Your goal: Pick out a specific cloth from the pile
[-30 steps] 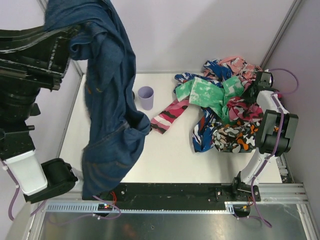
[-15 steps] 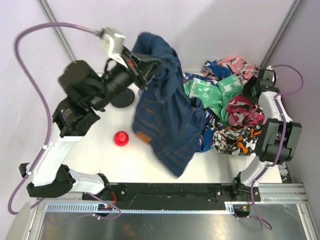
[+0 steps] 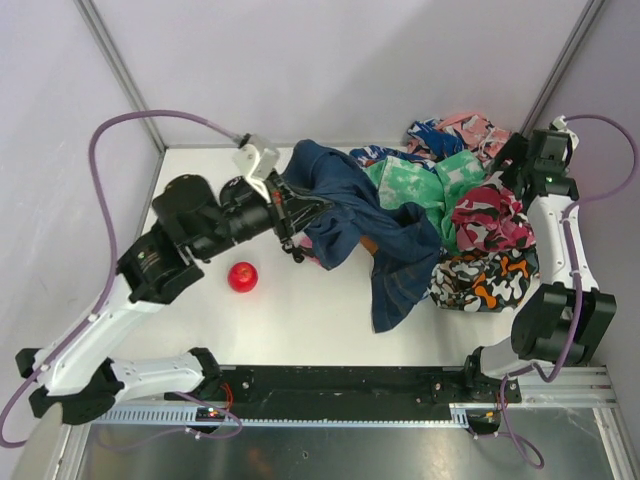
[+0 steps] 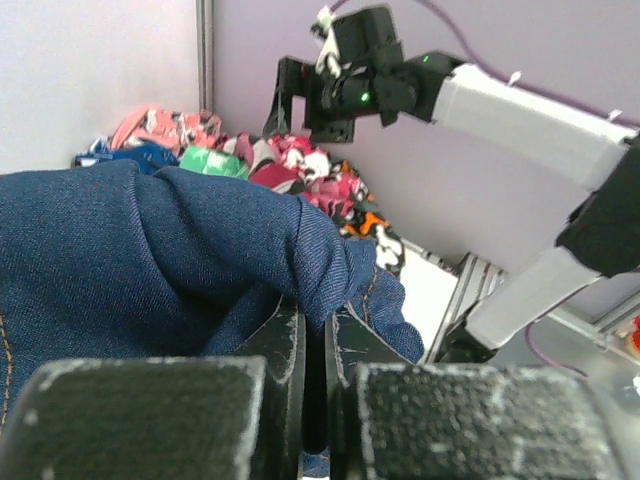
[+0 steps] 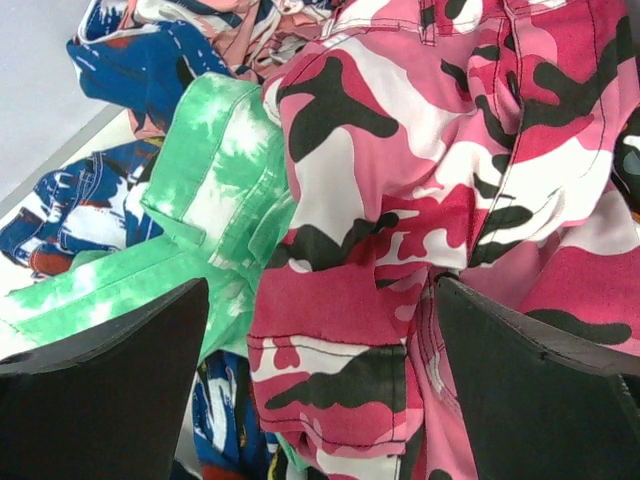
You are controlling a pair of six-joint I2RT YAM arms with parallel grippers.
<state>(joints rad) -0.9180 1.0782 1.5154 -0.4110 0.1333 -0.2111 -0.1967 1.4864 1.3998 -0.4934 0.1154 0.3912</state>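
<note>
The cloth (image 3: 372, 222), dark blue denim with orange stitching, hangs from my left gripper (image 3: 300, 213) and drapes to the right over the table and the pile's left edge. In the left wrist view, my left gripper (image 4: 315, 345) is shut on a fold of the denim cloth (image 4: 150, 250). The pile (image 3: 478, 222) of bright patterned garments fills the far right of the table. My right gripper (image 3: 512, 160) hovers over the pile's far side. In the right wrist view my right gripper (image 5: 320, 390) is open, with a pink camouflage garment (image 5: 400, 250) below and nothing held.
A red ball (image 3: 242, 277) lies on the white table (image 3: 320, 320) just under my left arm. A green tie-dye garment (image 5: 220, 180) and a blue-red print (image 5: 140, 50) lie beside the pink one. Walls and frame posts close in the back and right.
My left arm has come down and forward with the denim, which now trails onto the table. My right gripper has opened wide and pulled back from the pile.
</note>
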